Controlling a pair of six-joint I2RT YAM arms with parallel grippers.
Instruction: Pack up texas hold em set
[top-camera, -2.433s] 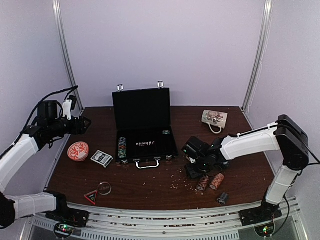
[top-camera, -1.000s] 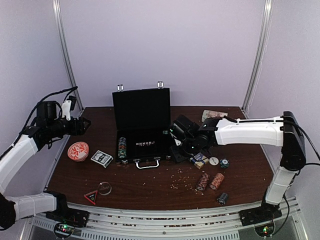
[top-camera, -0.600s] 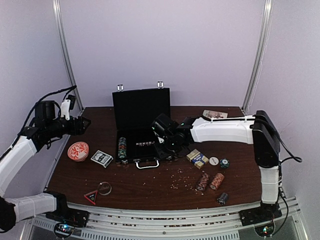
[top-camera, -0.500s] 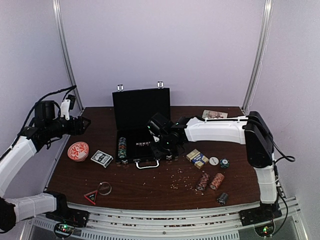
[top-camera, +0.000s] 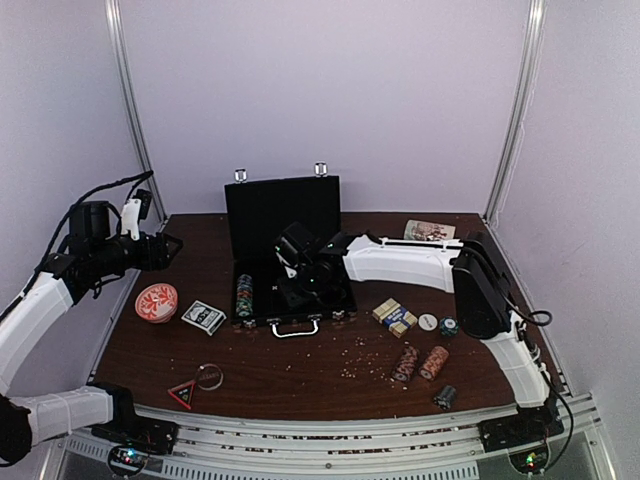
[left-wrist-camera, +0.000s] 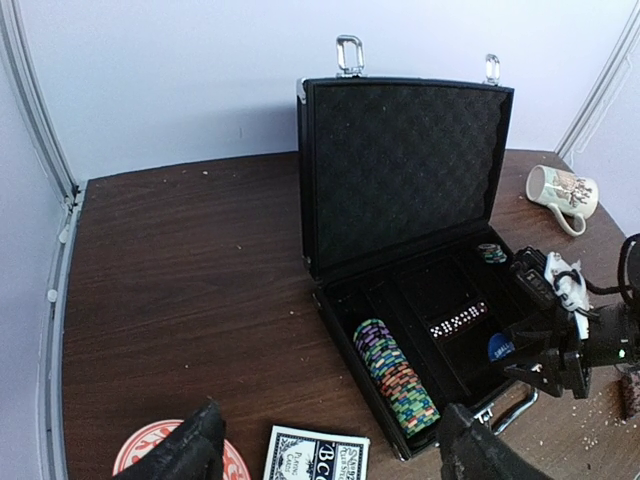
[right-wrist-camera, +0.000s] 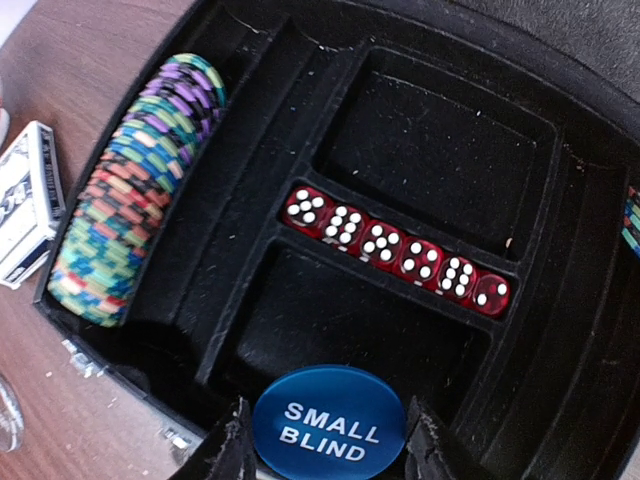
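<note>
The black briefcase (top-camera: 285, 212) stands open, its lid upright. A striped chip stack (right-wrist-camera: 130, 190) fills its left slot, and a row of red dice (right-wrist-camera: 400, 252) lies in the middle. My right gripper (right-wrist-camera: 330, 440) hovers over the tray's front compartment, shut on a blue "SMALL BLIND" button (right-wrist-camera: 330, 420). My left gripper (left-wrist-camera: 335, 440) hangs open and empty, high at the left, well away from the case. One card deck (top-camera: 203, 317) lies left of the case, another deck (top-camera: 395, 316) to its right. Two chip stacks (top-camera: 405, 363) and small buttons (top-camera: 428, 322) lie to the right.
An orange-red dish (top-camera: 156, 301) sits at the left, a white mug (top-camera: 430, 231) at the back right. A red triangular marker and a clear round disc lie near the front left. Crumbs dot the table in front of the case. A small dark stack (top-camera: 445, 397) rests front right.
My right arm has swung left from the table's right side to over the case tray, carrying the blue button. The left arm has not moved.
</note>
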